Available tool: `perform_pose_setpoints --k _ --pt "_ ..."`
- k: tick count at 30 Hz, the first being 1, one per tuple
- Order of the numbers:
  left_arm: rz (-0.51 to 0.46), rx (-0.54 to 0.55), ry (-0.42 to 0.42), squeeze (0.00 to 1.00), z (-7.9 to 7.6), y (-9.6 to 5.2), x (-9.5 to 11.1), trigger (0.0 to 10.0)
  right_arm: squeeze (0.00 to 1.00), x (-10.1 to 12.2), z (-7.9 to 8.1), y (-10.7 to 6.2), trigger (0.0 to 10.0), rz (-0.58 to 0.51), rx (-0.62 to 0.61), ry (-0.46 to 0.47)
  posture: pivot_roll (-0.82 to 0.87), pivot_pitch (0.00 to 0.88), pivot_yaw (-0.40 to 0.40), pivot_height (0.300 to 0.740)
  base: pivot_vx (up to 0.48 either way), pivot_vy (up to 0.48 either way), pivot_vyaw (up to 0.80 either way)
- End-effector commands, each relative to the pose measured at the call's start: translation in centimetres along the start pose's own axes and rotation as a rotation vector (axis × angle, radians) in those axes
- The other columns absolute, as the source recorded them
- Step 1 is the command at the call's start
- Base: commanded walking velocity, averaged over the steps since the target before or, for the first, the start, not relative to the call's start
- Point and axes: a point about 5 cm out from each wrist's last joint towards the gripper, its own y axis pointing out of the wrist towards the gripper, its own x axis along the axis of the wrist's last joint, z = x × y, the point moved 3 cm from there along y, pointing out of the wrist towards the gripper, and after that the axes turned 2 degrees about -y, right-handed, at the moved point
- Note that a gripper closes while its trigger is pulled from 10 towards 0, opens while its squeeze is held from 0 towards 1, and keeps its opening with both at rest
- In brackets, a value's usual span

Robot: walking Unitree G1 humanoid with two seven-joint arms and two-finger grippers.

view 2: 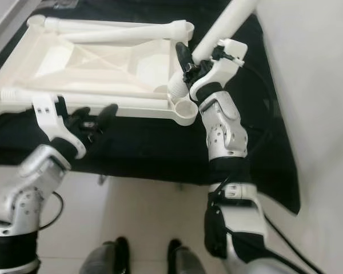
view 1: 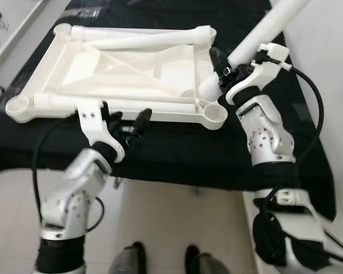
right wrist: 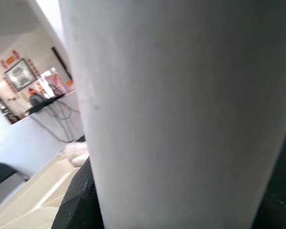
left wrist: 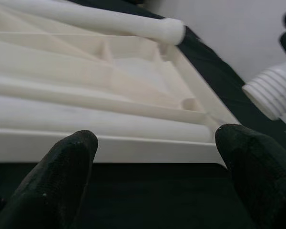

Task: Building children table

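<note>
early stage, by the look of it: upside-down white tabletop (view 1: 126,68) lying on black cloth (view 1: 177,154), no leg screwed in yet

right gripper (view 1: 222,71) clamped on a white table leg (view 1: 263,28), threaded end (view 1: 210,88) hovering just above the near right corner socket (view 1: 212,111), apparently about to be seated and turned

three more legs (view 1: 143,39) lying loose on the tabletop, so most sockets left to fill

left gripper (view 1: 128,123) spread wide, holding nothing, just at the tabletop's near edge

pale tiled floor (view 1: 171,217) below, white wall (view 1: 326,51) to the right
</note>
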Motion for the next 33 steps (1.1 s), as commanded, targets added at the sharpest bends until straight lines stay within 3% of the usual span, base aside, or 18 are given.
perform_pose_setpoints --k 1,12,19,22,23,28,33 --pt "-0.013 0.007 0.032 0.0 -0.2 -0.5 0.1 10.0 0.0 0.4 0.3 0.1 10.0 -0.03 0.007 -0.003 0.06 0.19 -0.014 0.74 0.0 0.0 0.0" --pt "-0.038 0.005 0.046 0.0 -0.7 -0.7 0.1 10.0 0.0 0.1 1.3 0.1 10.0 -0.026 0.063 -0.028 0.06 0.178 -0.014 0.74 0.324 0.0 -0.29" --pt "-0.037 -0.013 0.058 0.0 -1.3 -0.9 -0.1 10.0 0.0 0.4 2.5 -0.3 10.0 -0.052 0.165 -0.028 0.07 0.175 -0.014 0.74 0.341 0.0 0.0" --pt "-0.036 -0.019 0.071 0.0 -1.4 -1.0 -0.2 10.0 0.0 0.5 2.8 -0.6 10.0 -0.058 0.204 -0.055 0.07 0.175 -0.014 0.74 0.341 0.0 0.8" --pt "-0.031 -0.025 0.086 0.0 -1.6 -1.1 -0.3 10.0 0.0 1.1 2.9 -1.0 10.0 -0.105 0.232 -0.015 0.07 0.177 -0.015 0.74 0.33 0.0 0.77" --pt "0.013 -0.033 0.131 0.0 -1.7 -1.5 -1.3 10.0 0.0 0.9 3.3 -1.2 10.0 -0.07 0.283 -0.041 0.07 0.179 -0.014 0.74 0.0 0.0 0.0" --pt "0.11 -0.179 0.176 0.0 -3.7 -3.0 -3.6 10.0 0.0 1.0 4.2 -2.3 10.0 -0.062 0.446 -0.049 0.08 0.191 -0.014 0.74 0.0 0.0 0.0"
